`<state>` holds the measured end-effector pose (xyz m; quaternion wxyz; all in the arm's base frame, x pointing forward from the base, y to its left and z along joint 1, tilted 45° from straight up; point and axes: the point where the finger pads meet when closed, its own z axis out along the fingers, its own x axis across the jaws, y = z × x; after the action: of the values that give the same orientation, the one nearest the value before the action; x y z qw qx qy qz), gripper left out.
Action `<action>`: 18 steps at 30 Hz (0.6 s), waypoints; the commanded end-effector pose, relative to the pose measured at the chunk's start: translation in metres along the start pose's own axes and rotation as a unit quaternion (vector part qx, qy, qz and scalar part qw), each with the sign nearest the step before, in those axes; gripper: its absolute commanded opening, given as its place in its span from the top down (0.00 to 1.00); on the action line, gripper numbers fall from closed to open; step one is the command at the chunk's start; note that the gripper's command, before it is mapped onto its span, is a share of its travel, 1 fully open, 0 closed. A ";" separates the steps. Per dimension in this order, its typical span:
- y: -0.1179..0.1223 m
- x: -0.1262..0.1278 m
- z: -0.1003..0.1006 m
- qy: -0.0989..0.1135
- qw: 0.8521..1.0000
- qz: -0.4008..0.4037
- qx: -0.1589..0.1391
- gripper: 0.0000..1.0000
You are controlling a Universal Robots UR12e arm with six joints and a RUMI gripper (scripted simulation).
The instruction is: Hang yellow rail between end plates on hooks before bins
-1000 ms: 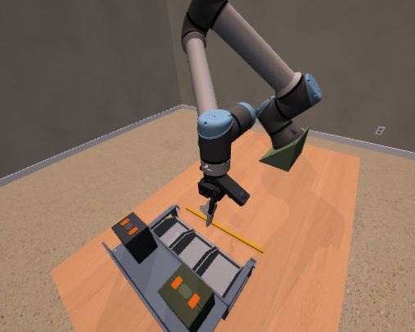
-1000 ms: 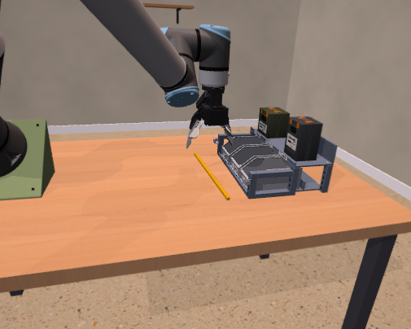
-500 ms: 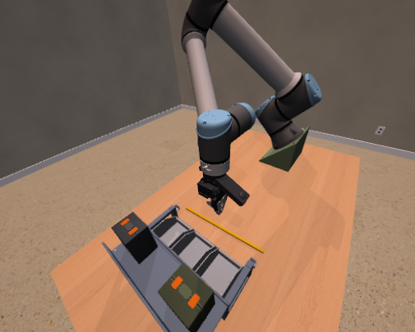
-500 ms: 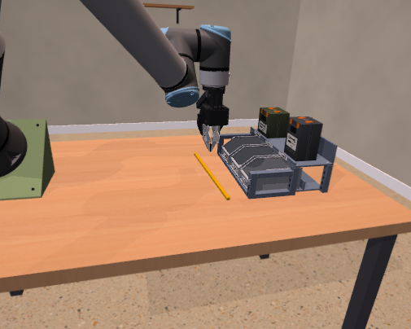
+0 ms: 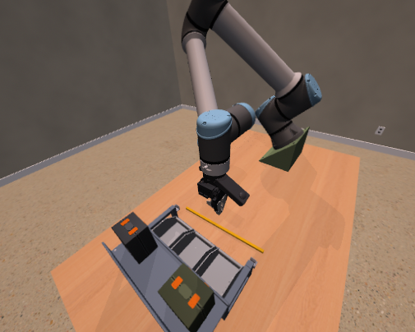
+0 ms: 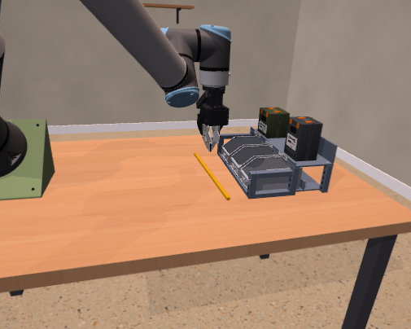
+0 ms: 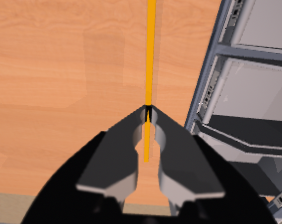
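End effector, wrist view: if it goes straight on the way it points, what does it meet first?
Most likely the yellow rail, close to its near end: the shut end effector points straight at it. Height is hard to judge; a slight miss would land on the table.

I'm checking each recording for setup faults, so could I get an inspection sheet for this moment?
Surface: wooden table, no damage seen.
Job's things: yellow rail lies flat on the table in front of the bins, not on the hooks.
Clutter: black box and green box stand on the rack behind the bins.
Grippers: tool is shut, with its tips meeting over the rail near one end. Whether they pinch it cannot be told.
Cables: nothing seen.
Surroundings: green arm pedestal, wall shelf, wall outlet.
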<state>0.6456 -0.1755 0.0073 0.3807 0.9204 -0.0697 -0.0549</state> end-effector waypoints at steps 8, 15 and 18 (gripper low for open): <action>0.000 0.000 -0.001 0.001 1.000 0.000 0.000 1.00; 0.000 0.000 0.000 0.000 1.000 0.000 0.000 1.00; 0.000 0.001 0.010 -0.001 1.000 -0.002 0.002 1.00</action>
<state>0.6454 -0.1766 0.0061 0.3804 0.9206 -0.0696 -0.0551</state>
